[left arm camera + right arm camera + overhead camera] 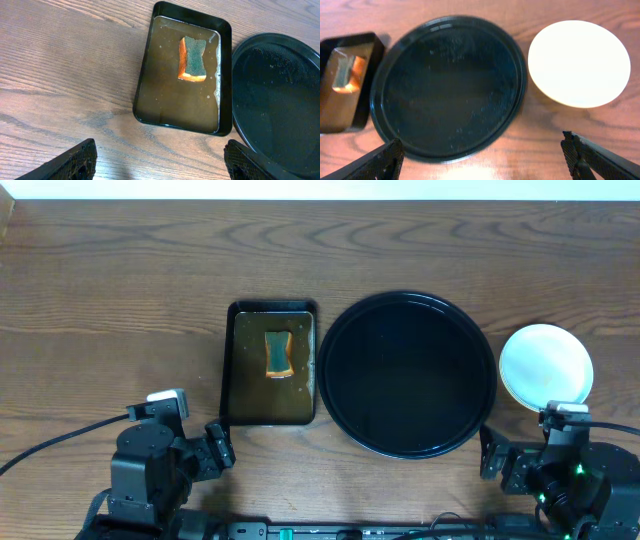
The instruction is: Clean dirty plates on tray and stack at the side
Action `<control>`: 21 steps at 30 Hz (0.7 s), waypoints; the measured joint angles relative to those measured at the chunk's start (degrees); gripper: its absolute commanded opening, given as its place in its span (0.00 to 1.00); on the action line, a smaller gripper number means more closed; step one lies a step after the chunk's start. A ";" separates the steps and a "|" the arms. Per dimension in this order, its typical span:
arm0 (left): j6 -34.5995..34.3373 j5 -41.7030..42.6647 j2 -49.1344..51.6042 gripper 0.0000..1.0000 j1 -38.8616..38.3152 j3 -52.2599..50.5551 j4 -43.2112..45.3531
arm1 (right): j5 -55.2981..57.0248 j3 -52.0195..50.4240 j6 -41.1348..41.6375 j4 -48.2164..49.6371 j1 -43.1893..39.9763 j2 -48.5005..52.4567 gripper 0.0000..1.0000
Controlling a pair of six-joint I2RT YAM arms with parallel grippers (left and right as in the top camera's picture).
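Both arms sat tucked low at the tabletop's (100, 300) near edge, left pincer (160, 162) and right pincer (482, 160) both spread wide, holding nothing. The plates (545, 363) lay piled just beside the tray (407, 375), on the right arm's side.

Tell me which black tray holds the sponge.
The rectangular tray, left of the round tray; its sponge sits in brown liquid, the round one is bare.

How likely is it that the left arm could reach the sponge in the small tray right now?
Probably yes. The left gripper is open and points toward the small tray. The sponge lies uncovered inside it with nothing above it. Only the tray's low rim stands between them.
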 measured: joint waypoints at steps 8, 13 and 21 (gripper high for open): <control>0.00 -0.02 0.00 0.82 0.00 0.00 -0.02 | 0.00 -0.17 0.00 -1.99 0.00 0.00 0.99; 0.00 -0.02 0.00 0.83 0.00 0.00 -0.02 | 0.00 -0.24 0.00 -1.92 0.00 -0.35 0.99; 0.00 -0.02 0.00 0.83 0.00 0.00 -0.02 | 0.39 -4.09 -1.46 8.72 0.26 -6.38 0.99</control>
